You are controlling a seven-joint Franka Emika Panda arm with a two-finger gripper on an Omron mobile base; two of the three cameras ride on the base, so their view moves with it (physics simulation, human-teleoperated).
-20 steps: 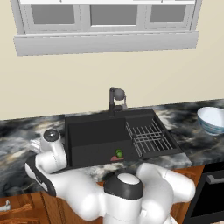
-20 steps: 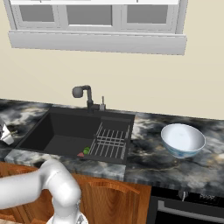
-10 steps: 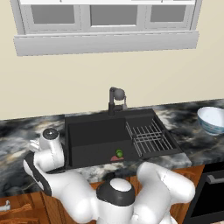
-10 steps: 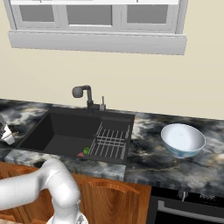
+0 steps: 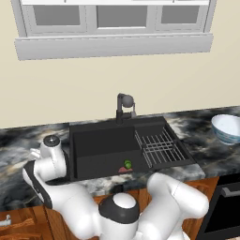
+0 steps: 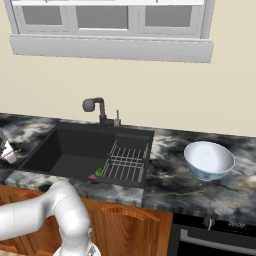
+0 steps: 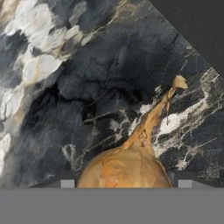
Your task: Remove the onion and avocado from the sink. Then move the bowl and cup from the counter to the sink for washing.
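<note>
Marbled black, grey and white stone forms the counter [image 5: 206, 140], set above brown wooden cabinets [image 6: 125, 225] against a cream wall beneath a grey-framed window [image 5: 112, 23]. A black sink [image 5: 103, 150] is recessed in it, with a dark faucet [image 5: 123, 105] at its back edge and a wire rack [image 5: 159, 147] in its right section. Near the sink's front edge, just left of the rack, the dark green avocado [image 5: 127, 164] is seen beside a small reddish item that cannot be identified. The white bowl [image 6: 209, 160] with its bluish lower outside is seen on the counter to the right of the sink, well apart from it.

From the hand camera, the tan-orange onion [image 7: 131, 168] is shown close above the counter, its thin stem pointing toward the sink's dark corner. It is held between the gripper [image 7: 123, 183] tips, whose 2 jaws stand wide against its sides.
</note>
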